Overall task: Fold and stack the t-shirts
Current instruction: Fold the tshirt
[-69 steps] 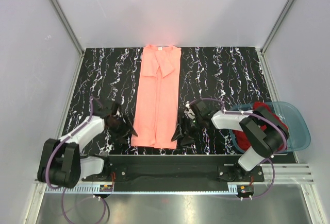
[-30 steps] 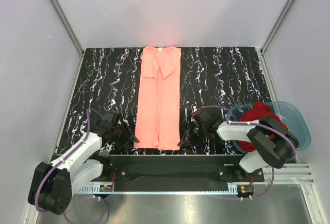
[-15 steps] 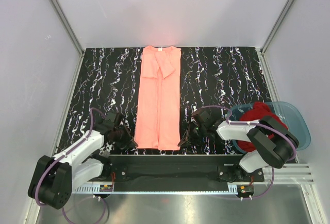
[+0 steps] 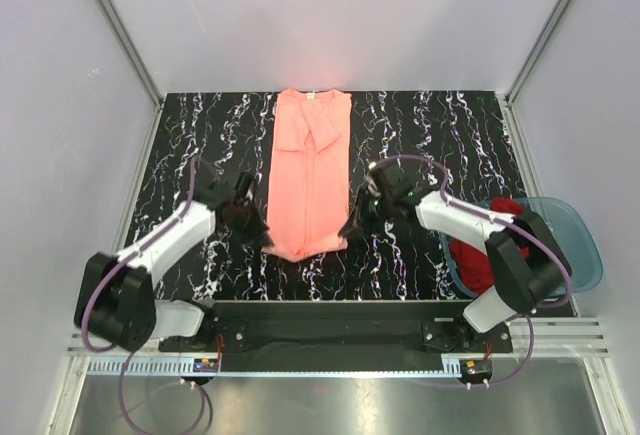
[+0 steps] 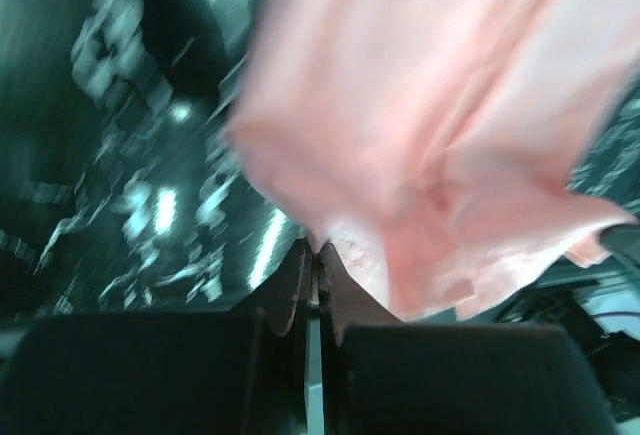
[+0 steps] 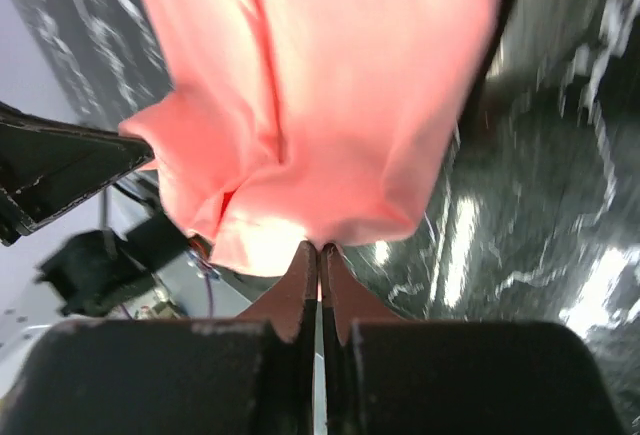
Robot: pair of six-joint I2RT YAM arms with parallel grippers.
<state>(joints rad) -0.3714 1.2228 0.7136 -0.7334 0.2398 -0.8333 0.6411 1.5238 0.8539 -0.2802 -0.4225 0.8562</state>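
Note:
The salmon-pink t-shirt (image 4: 310, 160) lies as a long narrow strip down the middle of the black marbled table, its neck at the far end. Its near end is raised and sags between my two grippers. My left gripper (image 4: 263, 235) is shut on the near left corner of the hem, and cloth (image 5: 430, 135) hangs from its tips (image 5: 317, 247). My right gripper (image 4: 350, 227) is shut on the near right corner, with pink cloth (image 6: 320, 85) bunched at its tips (image 6: 320, 247). The dark red t-shirt (image 4: 480, 260) lies crumpled in the basin at the right.
The translucent blue basin (image 4: 585, 255) sits at the table's near right corner, behind my right arm. Grey walls and metal frame posts close the table (image 4: 440, 145) on the left, back and right. A black rail runs along the near edge.
My left gripper has shut on the hem corner. Both grippers have risen and moved away from the near edge, lifting the shirt's near end off the table.

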